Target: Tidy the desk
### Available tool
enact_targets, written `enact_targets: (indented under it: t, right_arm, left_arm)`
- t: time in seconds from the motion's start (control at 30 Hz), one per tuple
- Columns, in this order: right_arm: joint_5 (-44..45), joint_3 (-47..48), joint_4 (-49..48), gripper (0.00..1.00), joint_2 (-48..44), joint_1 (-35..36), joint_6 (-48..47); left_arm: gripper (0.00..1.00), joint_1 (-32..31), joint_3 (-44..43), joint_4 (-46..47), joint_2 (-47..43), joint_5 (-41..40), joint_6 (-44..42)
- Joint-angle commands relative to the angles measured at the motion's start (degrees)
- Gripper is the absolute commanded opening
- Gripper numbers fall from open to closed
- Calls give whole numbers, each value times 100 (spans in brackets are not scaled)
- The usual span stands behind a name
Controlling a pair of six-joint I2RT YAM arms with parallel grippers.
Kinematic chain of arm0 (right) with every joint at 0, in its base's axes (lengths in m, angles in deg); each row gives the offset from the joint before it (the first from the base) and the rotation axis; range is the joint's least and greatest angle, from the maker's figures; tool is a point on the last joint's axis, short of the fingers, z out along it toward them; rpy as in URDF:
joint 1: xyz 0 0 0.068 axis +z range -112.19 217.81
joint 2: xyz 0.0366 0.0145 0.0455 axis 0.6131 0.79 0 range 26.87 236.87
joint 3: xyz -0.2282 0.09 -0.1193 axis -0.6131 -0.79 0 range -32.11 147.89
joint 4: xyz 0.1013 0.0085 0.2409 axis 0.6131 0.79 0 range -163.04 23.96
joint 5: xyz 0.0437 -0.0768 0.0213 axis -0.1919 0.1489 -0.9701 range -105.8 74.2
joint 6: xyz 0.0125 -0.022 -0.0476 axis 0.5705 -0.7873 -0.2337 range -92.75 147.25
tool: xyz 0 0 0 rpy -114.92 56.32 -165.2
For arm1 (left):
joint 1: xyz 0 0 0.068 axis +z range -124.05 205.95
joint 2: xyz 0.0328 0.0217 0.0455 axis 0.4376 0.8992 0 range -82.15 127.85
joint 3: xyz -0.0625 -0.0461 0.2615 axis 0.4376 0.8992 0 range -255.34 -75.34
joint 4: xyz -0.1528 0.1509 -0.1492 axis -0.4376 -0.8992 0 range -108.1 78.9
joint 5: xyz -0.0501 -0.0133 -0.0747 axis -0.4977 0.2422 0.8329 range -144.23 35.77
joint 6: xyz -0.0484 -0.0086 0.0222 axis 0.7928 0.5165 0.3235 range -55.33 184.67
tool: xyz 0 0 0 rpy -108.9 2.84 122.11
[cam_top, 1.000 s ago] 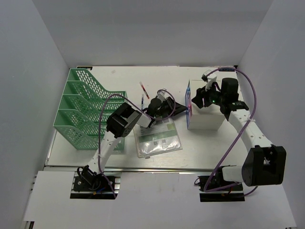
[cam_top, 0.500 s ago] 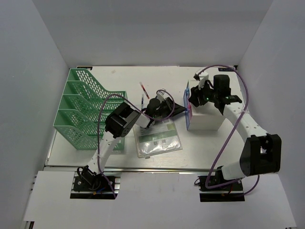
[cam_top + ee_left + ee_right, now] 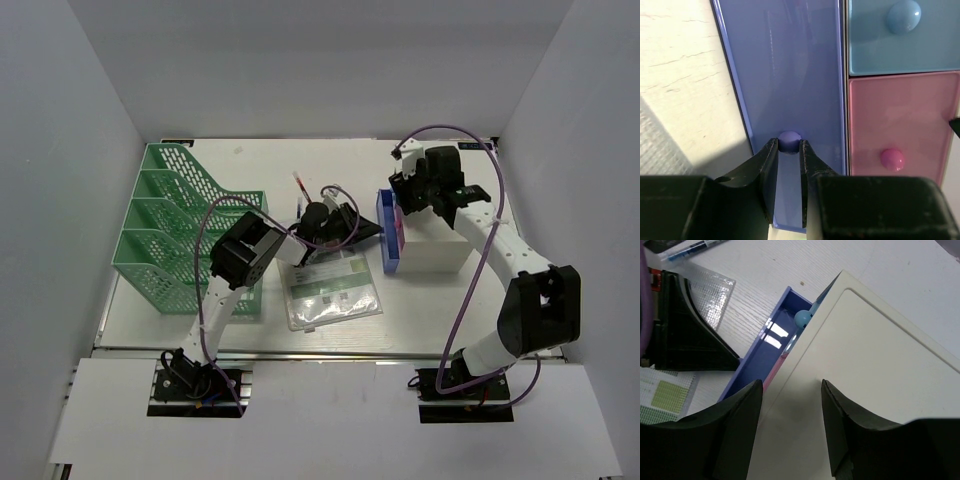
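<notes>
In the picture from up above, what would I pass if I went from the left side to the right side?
green file rack → clear plastic pouch → purple drawer → white drawer box

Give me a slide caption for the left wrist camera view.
Left claw pinching the small round purple knob of the purple plastic drawer, beside a blue drawer and a pink drawer.
</notes>
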Motion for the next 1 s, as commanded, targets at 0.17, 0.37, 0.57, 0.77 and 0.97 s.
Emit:
enact_targets:
  t: [0.17,0.37,0.57,0.77,0.97]
  right_arm:
    - [1275,225,485,56,286,-50,-196]
    - [1346,172,503,57,278,-59,-187]
    - [821,128,564,74,85,-67,-240]
    - [-1077,-73,390,79,-618,-85,-319]
    - [-1598,-425,-85,74,-1409,-102,-214]
  left_arm:
    - [10,179,372,-391,-860,255,-411]
    - [10,284,601,-522,-1044,246,-534]
    - [30,285,330,-733,-1027,316,-561]
    - [64,285,-216,-1348,-1141,351,-815]
    - [63,285,-453,-2288,-1765,-158,-1500]
